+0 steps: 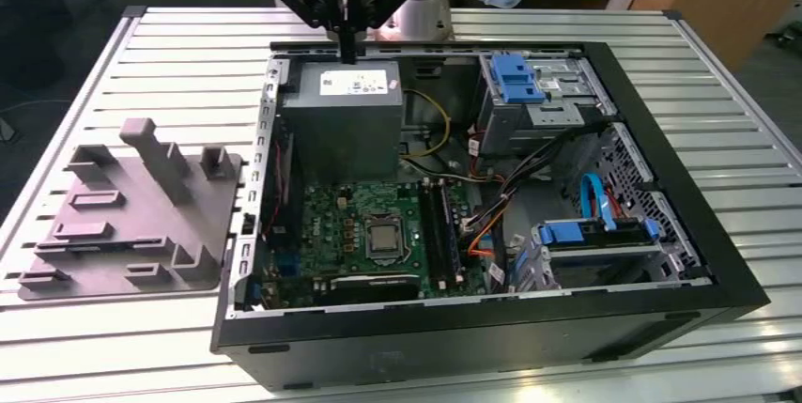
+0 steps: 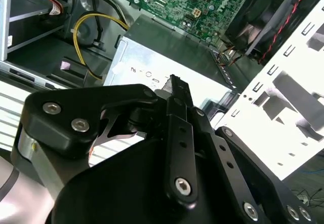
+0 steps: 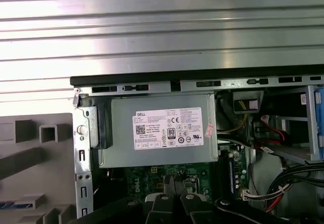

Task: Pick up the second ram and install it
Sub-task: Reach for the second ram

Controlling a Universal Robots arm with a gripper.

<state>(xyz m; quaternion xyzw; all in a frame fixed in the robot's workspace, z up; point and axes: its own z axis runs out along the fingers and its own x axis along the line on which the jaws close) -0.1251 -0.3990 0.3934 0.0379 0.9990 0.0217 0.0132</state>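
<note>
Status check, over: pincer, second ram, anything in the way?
Pincer shut, hovering over power supply, nothing seen in it. Ram looks seated in motherboard slots, hard to confirm. Cables lie beside slots.

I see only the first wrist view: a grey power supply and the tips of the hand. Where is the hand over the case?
Observer: In the exterior view the hand hangs above the power supply, near the far wall of the case.
Operator: And the grey tray? I see only one corner.
Observer: The tray lies flat on the table, at the exterior view's left of the case, right beside it.
Operator: Is the hand shut?
Observer: In the second wrist view its fingers lie together.
</note>
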